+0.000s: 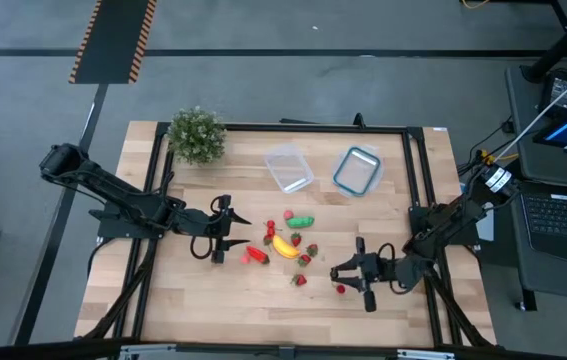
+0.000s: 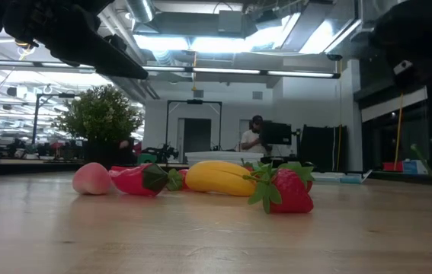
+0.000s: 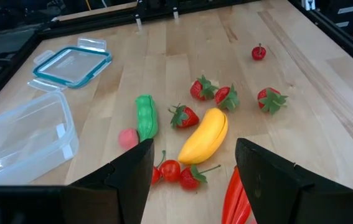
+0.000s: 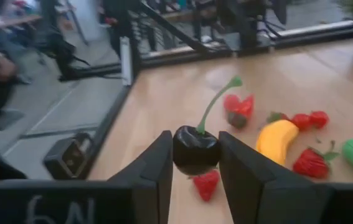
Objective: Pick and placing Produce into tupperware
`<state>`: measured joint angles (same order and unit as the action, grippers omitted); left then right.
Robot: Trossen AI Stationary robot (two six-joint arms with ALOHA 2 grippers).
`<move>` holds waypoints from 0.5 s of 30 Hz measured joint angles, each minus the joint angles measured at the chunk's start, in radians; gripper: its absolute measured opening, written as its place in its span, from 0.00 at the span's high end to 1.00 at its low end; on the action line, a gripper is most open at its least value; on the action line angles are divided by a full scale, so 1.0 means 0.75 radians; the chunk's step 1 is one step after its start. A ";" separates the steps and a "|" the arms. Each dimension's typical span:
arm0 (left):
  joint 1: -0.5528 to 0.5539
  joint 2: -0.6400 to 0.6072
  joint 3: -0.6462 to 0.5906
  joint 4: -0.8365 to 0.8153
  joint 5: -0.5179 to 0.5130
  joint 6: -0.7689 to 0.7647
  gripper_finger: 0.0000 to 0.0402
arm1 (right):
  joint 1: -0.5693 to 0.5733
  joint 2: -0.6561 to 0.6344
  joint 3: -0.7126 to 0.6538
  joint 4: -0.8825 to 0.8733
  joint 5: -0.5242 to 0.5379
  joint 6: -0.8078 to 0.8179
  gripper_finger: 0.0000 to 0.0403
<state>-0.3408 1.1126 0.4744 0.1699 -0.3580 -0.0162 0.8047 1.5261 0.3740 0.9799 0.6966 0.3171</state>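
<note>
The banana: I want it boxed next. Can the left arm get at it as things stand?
Probably yes. The left pincer is open and empty, facing the banana with small red fruit between. Small red pieces lie close beside it and might get nudged. The right pincer, holding a dark cherry, is clear of the path.

One yellow banana (image 3: 207, 134). One green pod (image 3: 145, 116). Two pink rounded pieces (image 3: 127, 138). One long red piece (image 3: 235, 200), partly hidden by a finger. Five leafy strawberries (image 3: 204, 88) around the banana, plus one smaller strawberry (image 3: 259, 53) well apart. Small red round pieces (image 3: 170, 169) on stems: at least two, one half hidden. One dark cherry (image 4: 196, 151). One clear container (image 3: 20, 134), one blue-rimmed lid (image 3: 71, 62). One potted plant (image 1: 197, 135). One person (image 2: 255, 135) in the room beyond.
</note>
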 joint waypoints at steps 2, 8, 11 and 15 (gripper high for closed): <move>0.000 0.000 0.000 0.000 0.000 0.000 0.45 | 0.000 0.000 -0.028 0.065 -0.015 -0.023 0.73; 0.000 0.000 0.000 0.000 0.000 -0.001 0.45 | -0.001 0.000 -0.052 0.096 -0.014 -0.048 0.73; 0.000 0.000 0.000 0.000 0.000 0.000 0.45 | -0.001 0.000 -0.052 0.095 0.006 -0.050 0.73; 0.000 0.000 0.000 0.000 -0.001 0.000 0.45 | -0.002 0.000 -0.051 0.068 0.222 -0.051 0.73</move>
<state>-0.3408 1.1126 0.4744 0.1699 -0.3586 -0.0162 0.8036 1.5261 0.3355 1.0312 0.8630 0.2792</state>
